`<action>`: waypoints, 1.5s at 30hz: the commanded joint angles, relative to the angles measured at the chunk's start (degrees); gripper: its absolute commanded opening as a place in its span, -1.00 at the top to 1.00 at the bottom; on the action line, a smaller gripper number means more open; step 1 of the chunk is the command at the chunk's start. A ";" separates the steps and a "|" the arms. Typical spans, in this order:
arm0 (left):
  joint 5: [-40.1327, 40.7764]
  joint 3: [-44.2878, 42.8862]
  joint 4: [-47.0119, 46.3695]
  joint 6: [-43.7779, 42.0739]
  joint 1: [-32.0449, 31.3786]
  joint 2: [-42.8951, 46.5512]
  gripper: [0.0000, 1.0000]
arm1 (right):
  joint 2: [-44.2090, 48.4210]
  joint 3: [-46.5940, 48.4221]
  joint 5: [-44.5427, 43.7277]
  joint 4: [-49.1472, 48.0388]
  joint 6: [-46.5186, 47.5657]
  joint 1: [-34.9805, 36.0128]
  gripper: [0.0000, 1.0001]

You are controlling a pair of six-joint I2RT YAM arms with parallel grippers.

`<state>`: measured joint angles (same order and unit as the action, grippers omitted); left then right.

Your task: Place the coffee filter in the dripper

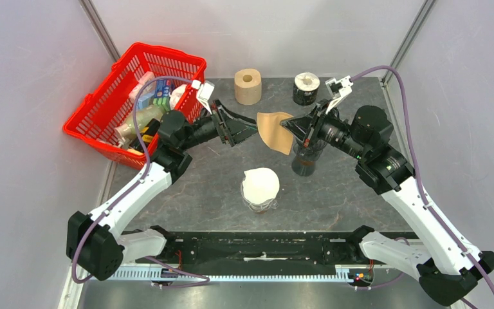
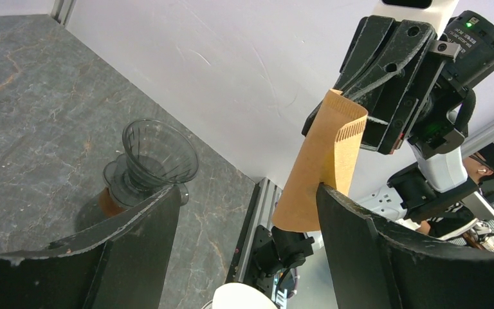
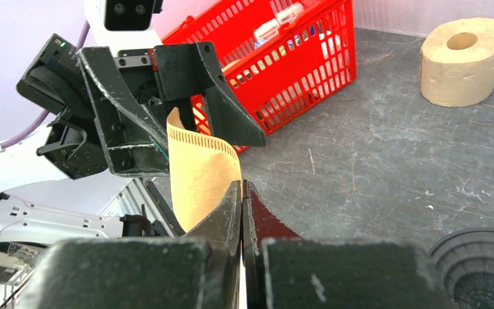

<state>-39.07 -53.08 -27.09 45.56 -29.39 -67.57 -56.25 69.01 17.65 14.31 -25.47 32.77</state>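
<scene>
The brown paper coffee filter (image 1: 275, 130) hangs in the air between the two grippers. My right gripper (image 1: 291, 126) is shut on its right edge; the right wrist view shows the jaws (image 3: 242, 193) pinched on the filter (image 3: 202, 170). My left gripper (image 1: 251, 129) is open at the filter's left edge. In the left wrist view the filter (image 2: 318, 174) lies against the right finger (image 2: 360, 238) of the open left gripper (image 2: 249, 190). The dark dripper (image 1: 306, 159) stands on the table below the right gripper, and shows in both wrist views (image 2: 157, 154) (image 3: 482, 273).
A red basket (image 1: 96, 119) with groceries sits at the back left. A paper roll (image 1: 247, 87) and a black can (image 1: 306, 89) stand at the back. A cup holding white filters (image 1: 260, 187) stands near the front centre.
</scene>
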 commanded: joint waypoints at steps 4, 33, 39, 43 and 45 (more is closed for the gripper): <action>1.00 -1.15 -0.15 -0.25 -0.18 2.73 -0.68 | 0.81 -0.04 -4.61 -0.47 0.89 0.02 1.00; -5.67 -1.71 -9.34 6.33 -0.25 -1.92 -0.28 | -1.49 -0.94 -5.52 -1.45 -0.43 -0.04 1.00; -7.73 -2.77 -9.98 7.34 -0.41 -3.72 -0.08 | -1.43 -1.00 -4.97 -1.82 -0.63 0.01 1.00; -8.81 -0.85 -10.92 6.56 -0.41 -2.77 -0.05 | -0.66 -0.92 -5.46 -1.00 -0.11 0.01 1.00; -7.93 0.50 -9.91 4.26 -0.32 -1.12 -0.05 | -0.18 -0.72 -4.96 -0.30 0.23 -0.01 1.00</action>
<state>-45.65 -53.95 -34.57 50.98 -29.50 -71.46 -57.84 67.94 12.99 14.39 -25.91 32.77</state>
